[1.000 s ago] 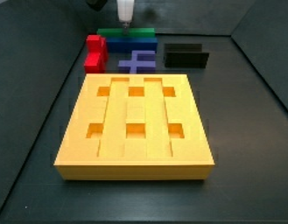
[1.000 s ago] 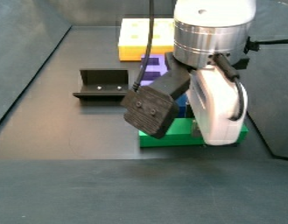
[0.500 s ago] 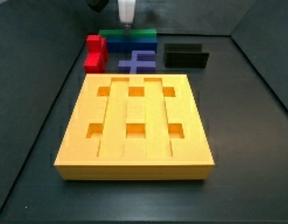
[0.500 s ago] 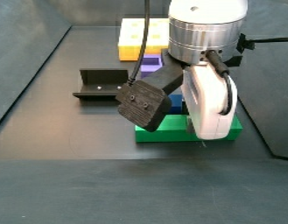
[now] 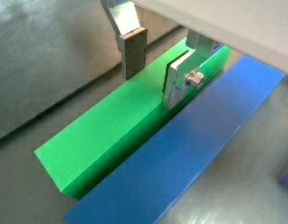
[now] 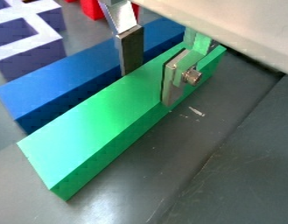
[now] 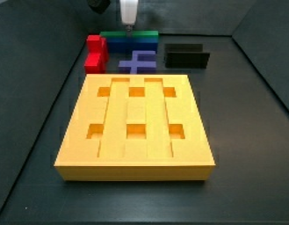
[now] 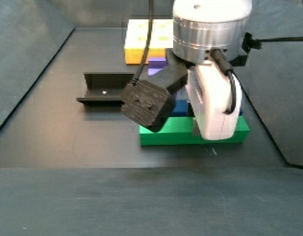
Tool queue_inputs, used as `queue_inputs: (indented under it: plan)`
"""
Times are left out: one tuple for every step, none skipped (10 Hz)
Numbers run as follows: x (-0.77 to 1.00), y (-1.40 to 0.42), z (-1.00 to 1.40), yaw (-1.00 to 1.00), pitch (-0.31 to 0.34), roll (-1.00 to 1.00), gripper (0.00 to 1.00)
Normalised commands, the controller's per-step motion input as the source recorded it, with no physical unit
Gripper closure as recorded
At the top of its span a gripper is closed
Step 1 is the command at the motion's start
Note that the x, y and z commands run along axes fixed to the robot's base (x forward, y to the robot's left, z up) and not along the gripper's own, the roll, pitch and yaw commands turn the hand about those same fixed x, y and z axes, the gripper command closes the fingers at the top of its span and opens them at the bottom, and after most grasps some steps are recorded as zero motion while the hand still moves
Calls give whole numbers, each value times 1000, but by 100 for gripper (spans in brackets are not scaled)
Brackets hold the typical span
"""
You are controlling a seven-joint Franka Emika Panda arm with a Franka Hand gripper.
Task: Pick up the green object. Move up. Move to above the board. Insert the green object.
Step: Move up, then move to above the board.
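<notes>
Two silver fingers (image 5: 132, 48) of the hand (image 5: 156, 59) straddle the green object (image 5: 122, 129), closed and clamped on it, as it lies on the desk beside the blue block (image 5: 193, 140); the bar looks rigid, light and smooth, best pinched mid-length across its narrow width.

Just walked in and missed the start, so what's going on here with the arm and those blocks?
The Panda arm's gripper is down at the green object, its two fingers straddling the bar's width, one on each long side. The bar lies on the floor, flush beside a blue block. The pads are pressing on the bar. In a side view the board sits apart from it, all six square holes unfilled. Nothing has been inserted yet.
</notes>
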Motion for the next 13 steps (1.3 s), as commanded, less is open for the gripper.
queue_inputs:
  plan:
    - [-60, 37, 803, -53, 24, 0, 100]
    - [-91, 26, 617, -59, 48, 14, 100]
    - [-55, 14, 322, -40, 34, 49, 100]
    - [0, 0, 1400, 0, 0, 0, 100]
    - [-15, -7, 1400, 12, 37, -20, 100]
    - [-29, -9, 1400, 12, 49, 14, 100]
    - [1, -6, 1400, 8, 38, 18, 100]
    - [30, 4, 1400, 1, 55, -14, 100]
    - [19, 6, 1400, 1, 89, -1, 100]
    - [8, -7, 886, 4, 80, 9, 100]
    - [17, -3, 476, 1, 64, 1, 100]
    - [41, 11, 204, 3, 62, -1, 100]
    - [159, -1400, 152, 1000, 16, -3, 100]
